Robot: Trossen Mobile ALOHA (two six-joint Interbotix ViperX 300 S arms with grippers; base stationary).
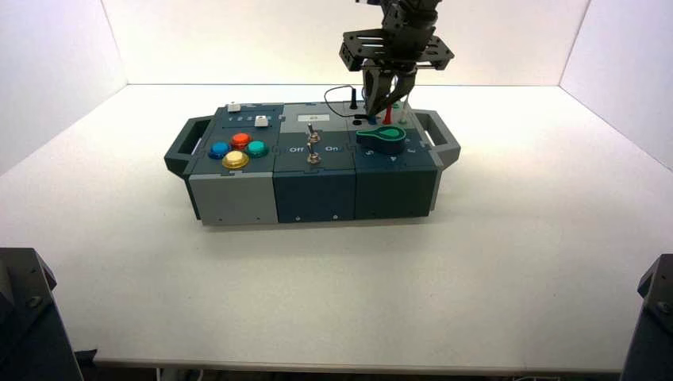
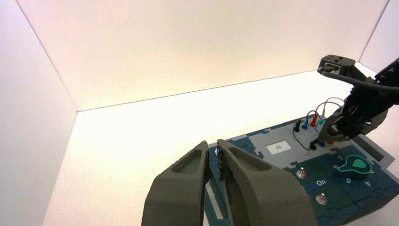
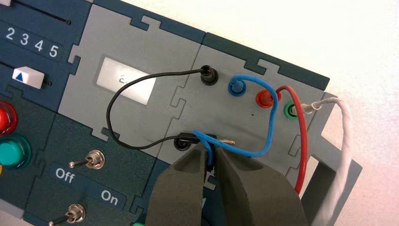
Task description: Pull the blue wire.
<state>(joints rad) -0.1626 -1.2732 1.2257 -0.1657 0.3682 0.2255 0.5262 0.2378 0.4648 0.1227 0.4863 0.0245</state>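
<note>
The blue wire loops from a blue plug in the back socket row on the box's right part, round toward the front row. My right gripper is shut on the wire's other end, which runs down between its fingers. A bare brass pin shows just beside the fingertips. In the high view the right gripper points down over the box's back right corner. My left gripper is slightly open and empty, held off to the box's left.
A black wire, a red wire and a white wire loop close around the blue one. The green knob, two toggle switches and coloured buttons sit nearer the box's front.
</note>
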